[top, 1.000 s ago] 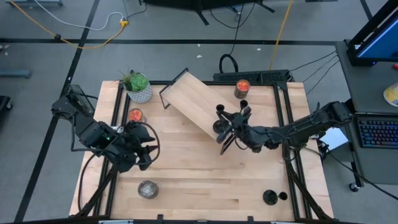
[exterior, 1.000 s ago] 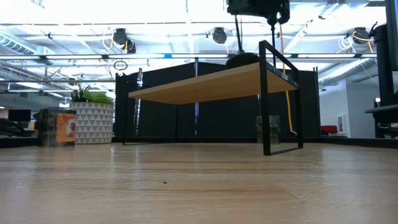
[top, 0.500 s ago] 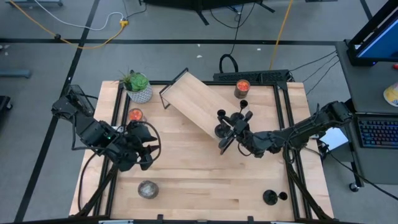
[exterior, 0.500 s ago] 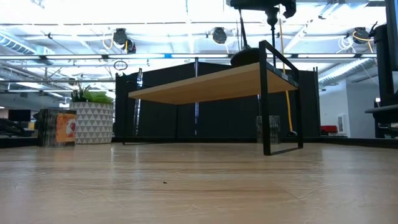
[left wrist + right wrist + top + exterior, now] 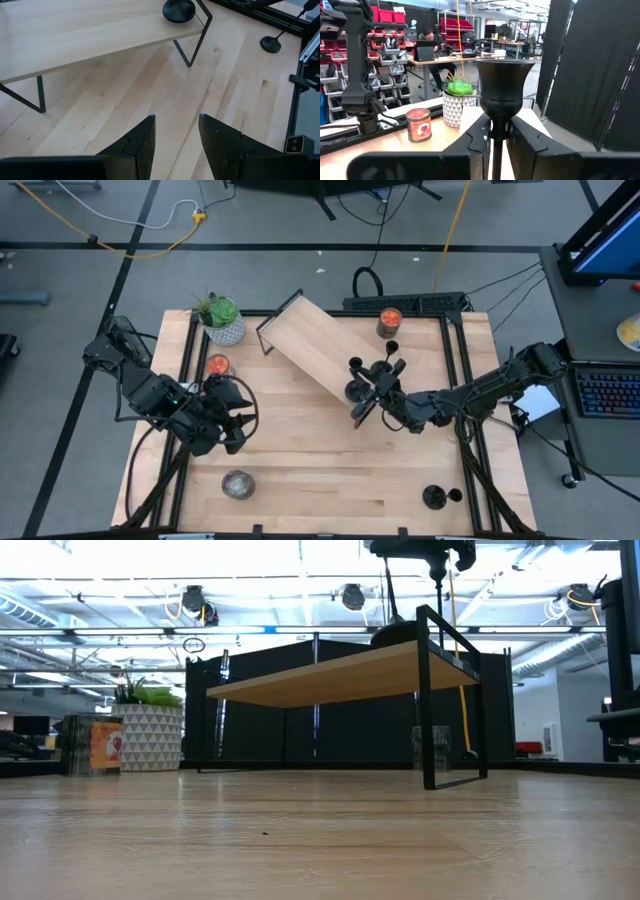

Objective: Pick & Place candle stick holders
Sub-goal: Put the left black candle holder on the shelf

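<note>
Right pincer (image 5: 499, 135): clamped on stem of candle stick holder (image 5: 501, 92), at 3 o'clock end of small shelf (image 5: 310, 350).
Left pincer (image 5: 176, 137): parted, empty (9 o'clock side of counter (image 5: 330, 470)).
Other holders (image 5: 433, 497): one at counter's 5 o'clock corner, one on shelf.

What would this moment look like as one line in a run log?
right gripper: shut on black goblet-shaped candle stick holder, base on wooden shelf | left gripper: open, empty, waiting over table

Right hand (image 5: 499, 131) clamped mid-table; left hand (image 5: 176, 125) parted, raised.
</note>
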